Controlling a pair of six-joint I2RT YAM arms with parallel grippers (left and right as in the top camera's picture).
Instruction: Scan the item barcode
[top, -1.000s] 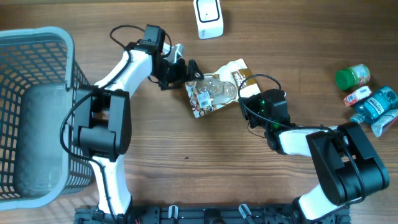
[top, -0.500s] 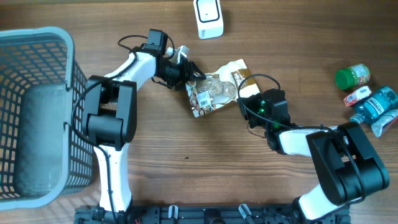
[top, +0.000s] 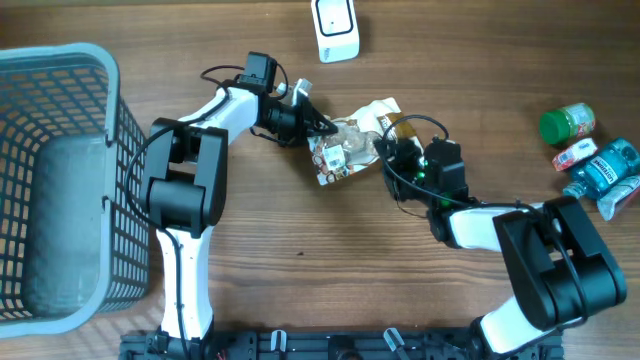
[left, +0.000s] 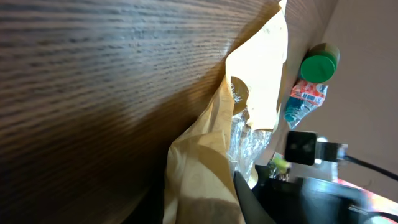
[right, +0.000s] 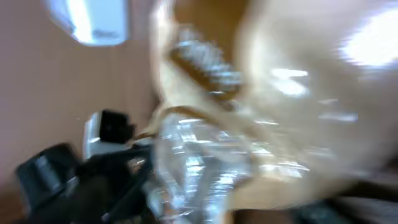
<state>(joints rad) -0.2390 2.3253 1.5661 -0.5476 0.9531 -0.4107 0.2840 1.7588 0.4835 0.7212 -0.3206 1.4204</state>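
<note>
The item is a tan paper bag with a clear window (top: 350, 145), lying on the wooden table just below the white scanner (top: 335, 25). My left gripper (top: 318, 128) is on the bag's left edge and pinches it. In the left wrist view the tan bag (left: 205, 162) fills the space beside one dark finger (left: 249, 202). My right gripper (top: 388, 150) sits at the bag's right edge with its fingers spread. The right wrist view is blurred: the bag (right: 298, 112) fills it, and the scanner (right: 93, 18) shows at top left.
A grey mesh basket (top: 60, 52) stands at the left edge. At the far right lie a green-capped jar (top: 567, 122), a small red and white packet (top: 575, 153) and a blue bottle (top: 605, 170). Both arms' cables loop over the table beside the bag.
My left gripper moved right onto the bag's left edge and closed on it. The right gripper's fingers spread apart, and the bag shifted a little to the right.
</note>
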